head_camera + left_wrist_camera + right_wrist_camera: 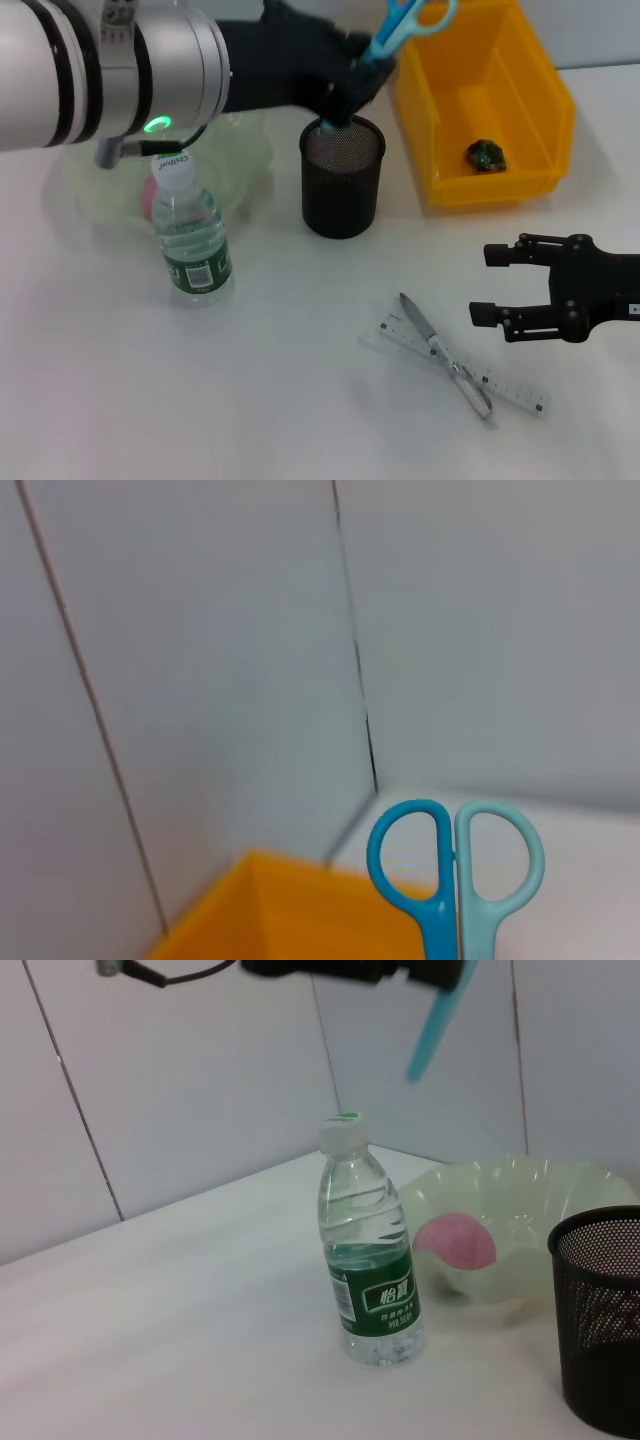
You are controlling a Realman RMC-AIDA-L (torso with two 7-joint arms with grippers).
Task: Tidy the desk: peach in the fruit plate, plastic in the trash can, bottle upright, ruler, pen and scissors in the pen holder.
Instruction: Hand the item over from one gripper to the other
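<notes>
My left gripper [350,82] is shut on the blue-handled scissors [408,22], which tilt with their covered tip [438,1028] just above the black mesh pen holder [342,185]. In the left wrist view the scissors' handles [456,880] stand over the yellow trash can [300,910]. The bottle [192,238] stands upright. Behind it the pink peach [150,197] lies in the pale green fruit plate [245,150]. A green crumpled plastic piece [487,155] lies in the trash can [520,60]. The pen [440,350] lies across the clear ruler [510,388]. My right gripper [492,284] is open, to the right of them.
The white desk [300,400] stretches bare in front of the bottle and along the near edge. A tiled wall [200,1090] stands behind the desk. In the right wrist view the pen holder [600,1320] stands close beside the fruit plate [520,1185].
</notes>
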